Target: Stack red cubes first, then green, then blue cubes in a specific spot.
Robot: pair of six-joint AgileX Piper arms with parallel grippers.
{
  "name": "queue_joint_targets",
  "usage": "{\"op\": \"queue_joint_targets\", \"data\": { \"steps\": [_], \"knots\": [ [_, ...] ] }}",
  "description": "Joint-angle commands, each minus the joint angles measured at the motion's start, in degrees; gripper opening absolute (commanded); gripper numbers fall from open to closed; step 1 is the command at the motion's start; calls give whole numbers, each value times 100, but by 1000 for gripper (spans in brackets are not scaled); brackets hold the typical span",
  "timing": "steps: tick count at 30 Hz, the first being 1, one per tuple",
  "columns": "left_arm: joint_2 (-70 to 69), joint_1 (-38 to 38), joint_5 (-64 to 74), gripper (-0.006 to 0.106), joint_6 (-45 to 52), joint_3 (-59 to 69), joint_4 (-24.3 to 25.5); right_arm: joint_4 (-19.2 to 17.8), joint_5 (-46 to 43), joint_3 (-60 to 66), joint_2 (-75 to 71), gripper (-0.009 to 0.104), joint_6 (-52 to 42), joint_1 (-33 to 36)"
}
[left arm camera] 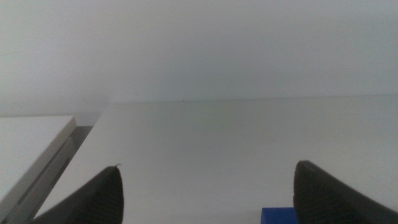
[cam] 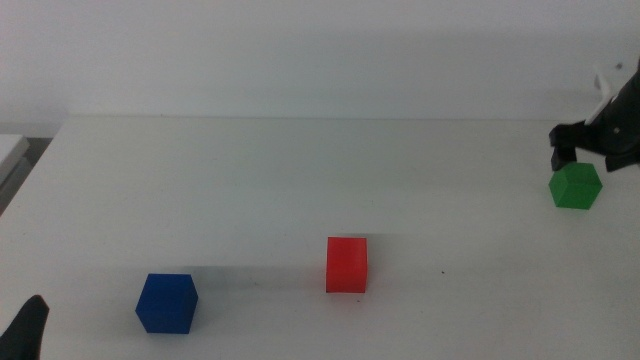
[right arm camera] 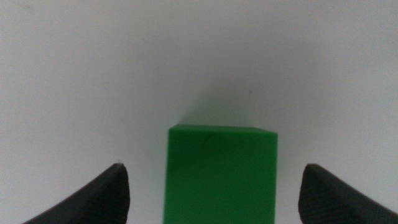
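- Right gripper (right arm camera: 214, 186) open, jaws wide either side of green cube (cam: 576, 186) at table's right edge, not touching.
- Left gripper (left arm camera: 208, 193) open, waiting at bottom-left by blue cube (cam: 167, 302).
- Red cube (cam: 347, 265) mid-table (cam: 300, 170).

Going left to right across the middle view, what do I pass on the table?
Left gripper at the bottom edge → blue cube → red cube → green cube, with the open right gripper just above it.
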Motion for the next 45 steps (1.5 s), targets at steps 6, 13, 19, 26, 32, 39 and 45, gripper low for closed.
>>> {"op": "queue_joint_targets", "data": {
  "steps": [6, 13, 19, 26, 32, 39, 45],
  "knots": [
    [-20, 7, -75, 94, -25, -1, 0, -350, -375, -41, 454, 87, 113, -2],
    [-20, 7, -75, 94, -25, -1, 0, -405, -110, -41, 202, 0, 343, 74],
    [-20, 7, -75, 94, -25, -1, 0, -239, 691, 439, -1016, 3, 1067, 901],
    [-20, 7, -75, 94, -25, -1, 0, -1310, 848, 1164, -1978, 2, 3856, 3362],
    [-20, 7, -75, 94, -25, -1, 0, -1858, 822, 1151, -1850, 1, 5805, 4861],
    [-20, 7, -75, 94, -25, -1, 0, -1891, 1110, 551, -1258, -3, 5942, 5346],
    [-20, 7, -75, 94, -25, -1, 0, -2070, 1726, -300, -677, -3, 5852, 5416]
  ]
}}
